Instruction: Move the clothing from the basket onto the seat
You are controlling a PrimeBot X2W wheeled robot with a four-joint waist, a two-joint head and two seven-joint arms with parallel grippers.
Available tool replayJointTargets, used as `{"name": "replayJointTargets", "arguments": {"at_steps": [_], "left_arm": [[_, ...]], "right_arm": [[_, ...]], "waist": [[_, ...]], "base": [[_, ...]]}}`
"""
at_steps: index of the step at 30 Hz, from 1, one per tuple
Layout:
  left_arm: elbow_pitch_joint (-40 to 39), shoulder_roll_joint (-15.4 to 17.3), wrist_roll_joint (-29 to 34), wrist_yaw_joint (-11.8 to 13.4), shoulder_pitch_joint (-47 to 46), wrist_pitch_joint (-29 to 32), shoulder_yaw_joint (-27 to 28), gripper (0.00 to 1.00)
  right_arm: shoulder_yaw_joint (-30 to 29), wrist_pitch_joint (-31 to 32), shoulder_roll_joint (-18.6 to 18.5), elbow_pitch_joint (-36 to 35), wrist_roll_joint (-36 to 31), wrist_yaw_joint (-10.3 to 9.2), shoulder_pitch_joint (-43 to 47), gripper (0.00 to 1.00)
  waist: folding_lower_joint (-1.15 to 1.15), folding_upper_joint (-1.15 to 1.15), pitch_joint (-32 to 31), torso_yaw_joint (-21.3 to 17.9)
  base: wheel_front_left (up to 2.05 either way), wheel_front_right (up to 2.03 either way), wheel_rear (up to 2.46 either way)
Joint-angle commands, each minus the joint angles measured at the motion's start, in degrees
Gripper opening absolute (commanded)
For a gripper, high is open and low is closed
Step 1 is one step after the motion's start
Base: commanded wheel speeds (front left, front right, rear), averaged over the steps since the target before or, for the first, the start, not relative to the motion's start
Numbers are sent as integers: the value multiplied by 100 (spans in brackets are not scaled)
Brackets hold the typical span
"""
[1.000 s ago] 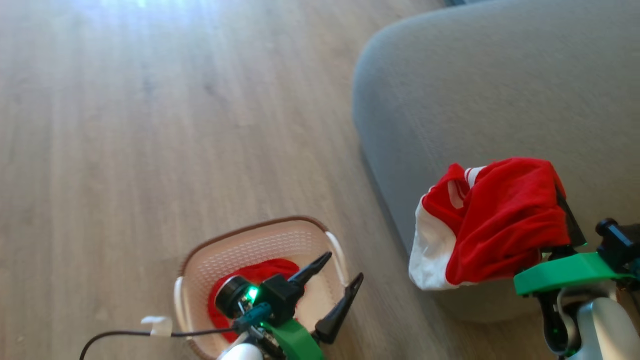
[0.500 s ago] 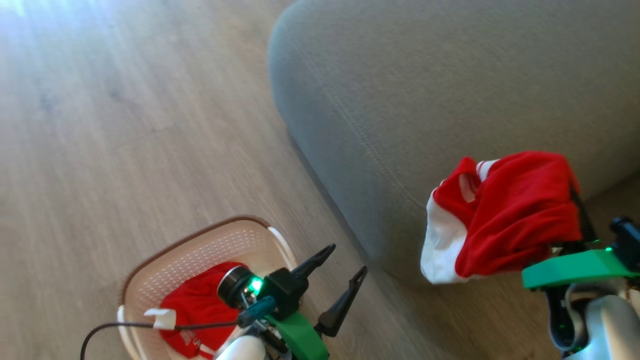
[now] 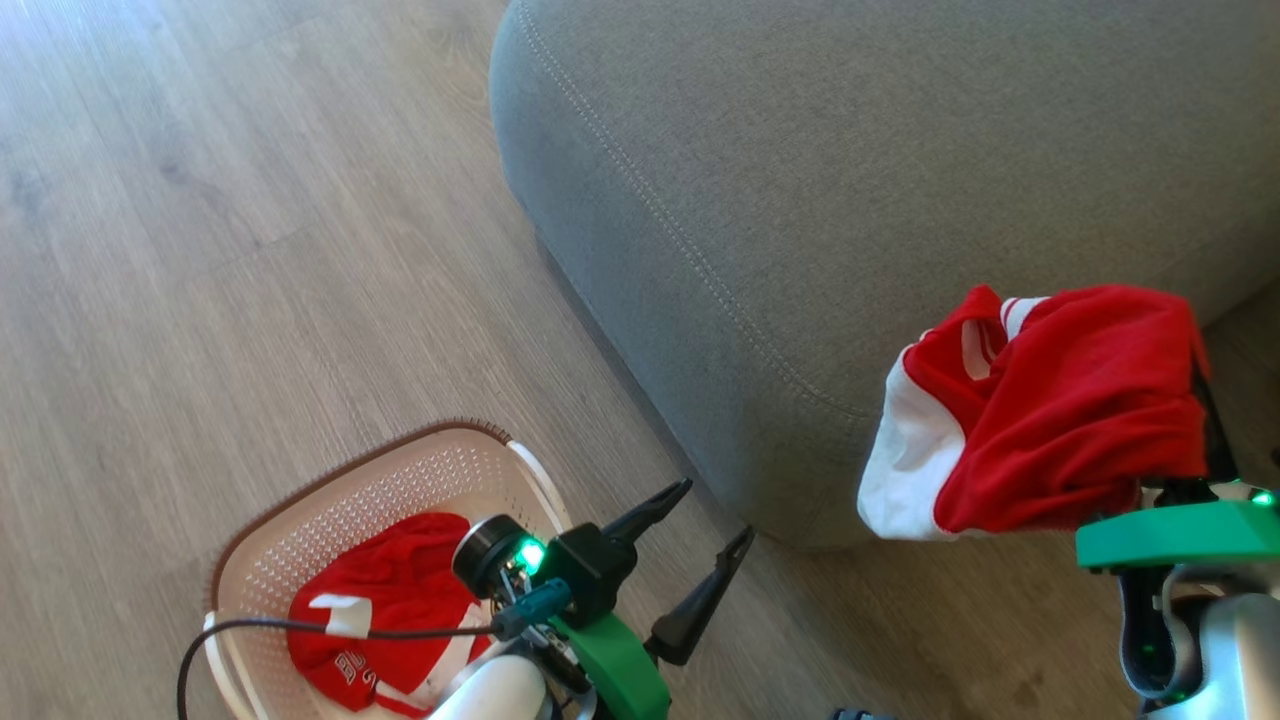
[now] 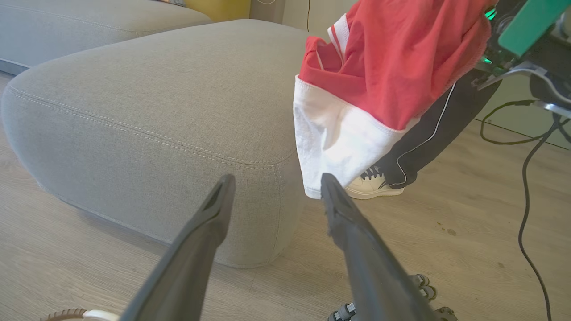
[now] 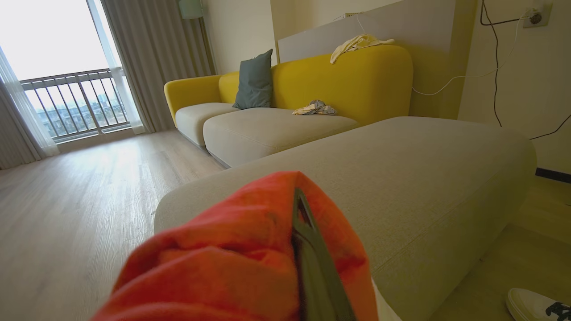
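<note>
My right gripper (image 5: 298, 200) is shut on a bright-red garment with a white panel (image 3: 1060, 410). The garment drapes over the fingers and hangs in the air beside the near corner of the grey sofa (image 3: 850, 170). In the left wrist view the same garment (image 4: 379, 58) hangs above floor level, right of the sofa (image 4: 134, 111). A second red jersey with white lettering (image 3: 380, 610) lies in the cream basket (image 3: 330, 490) on the floor. My left gripper (image 3: 715, 510) is open and empty, just right of the basket.
A person's dark trouser leg and white shoe (image 4: 372, 187) stand behind the hanging garment. A black cable (image 4: 526, 187) trails over the wooden floor. Beyond the grey seat are a yellow sofa back (image 5: 348, 76), a blue-grey cushion (image 5: 254, 80) and crumpled cloths.
The head camera has swung, so the sofa now sits more central and the basket lower left. The right gripper still holds the red garment; the left stays open.
</note>
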Motion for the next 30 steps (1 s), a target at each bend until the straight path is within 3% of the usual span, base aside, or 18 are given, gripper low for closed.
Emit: {"name": "replayJointTargets", "arguments": {"at_steps": [1,10,19,30], "left_arm": [[-161,-11,-43,-7,-279,-31,118,100],[-181,32,5,-7,-253,-31,201,100],[-205,287,125,-7,-342,-31,112,100],[-288,600,182,-7,-731,-31,-168,100]], "right_arm": [[92,-55,-10,-236,1,-1,-93,0],[-37,-55,-145,-310,-43,-1,-435,0],[87,-55,-898,-255,174,-1,-1835,0],[258,-55,-1866,803,603,-1,-3802,0]], "waist": [[0,0,-2,1],[0,0,133,-18],[0,0,684,-59],[0,0,1522,271]], "base": [[0,0,0],[0,0,0],[0,0,0],[0,0,0]]}}
